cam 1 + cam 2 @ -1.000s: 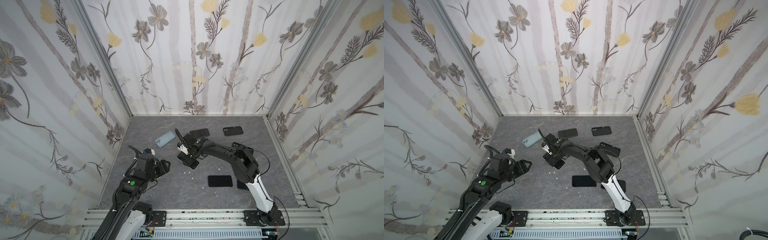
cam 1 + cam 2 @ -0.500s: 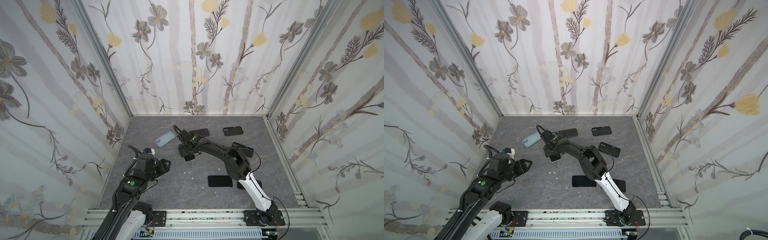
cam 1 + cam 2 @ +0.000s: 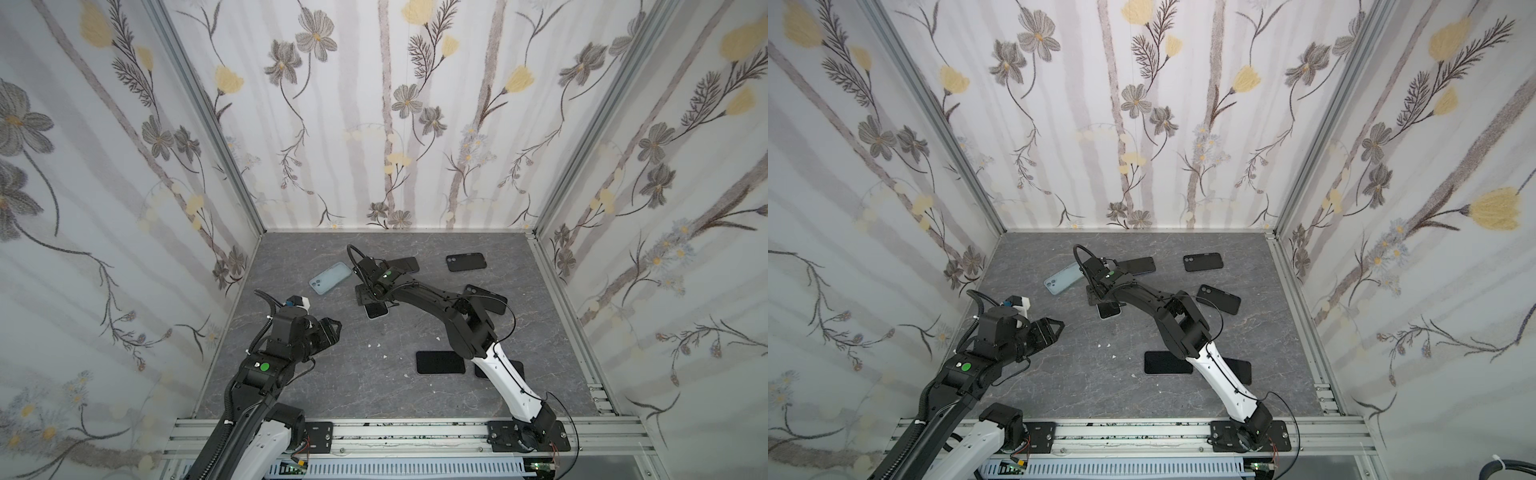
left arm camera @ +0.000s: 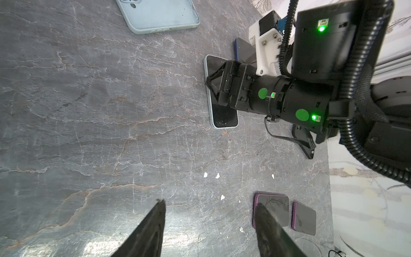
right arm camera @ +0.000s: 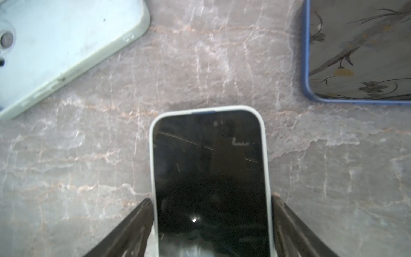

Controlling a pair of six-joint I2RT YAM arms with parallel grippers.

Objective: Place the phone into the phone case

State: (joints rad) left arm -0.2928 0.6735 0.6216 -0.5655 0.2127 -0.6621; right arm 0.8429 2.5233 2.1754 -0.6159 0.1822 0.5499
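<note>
The phone [image 5: 210,166], dark-screened with a pale rim, lies flat and low on the grey table [image 3: 316,374] left of centre, seen in both top views [image 3: 377,311] [image 3: 1109,311]. My right gripper [image 5: 212,198] reaches across from the right [image 3: 365,296], and its fingers [image 5: 142,213] press against the phone's two long edges around its middle. An empty pale blue phone case [image 3: 330,277] [image 5: 55,44] lies open side up just left of it. My left gripper [image 4: 210,203] hovers open and empty at the front left [image 3: 334,328].
A dark phone with a blue rim [image 3: 401,264] [image 5: 355,55] lies behind my right gripper. Two black cases [image 3: 465,262] [image 3: 488,299] sit at the back right. Two dark phones [image 3: 440,362] [image 3: 500,368] lie near the front, one partly under my right arm. Patterned walls enclose three sides.
My right gripper has swung towards the back wall and turned, and the phone has slid a little back with it. The left arm has not moved.
</note>
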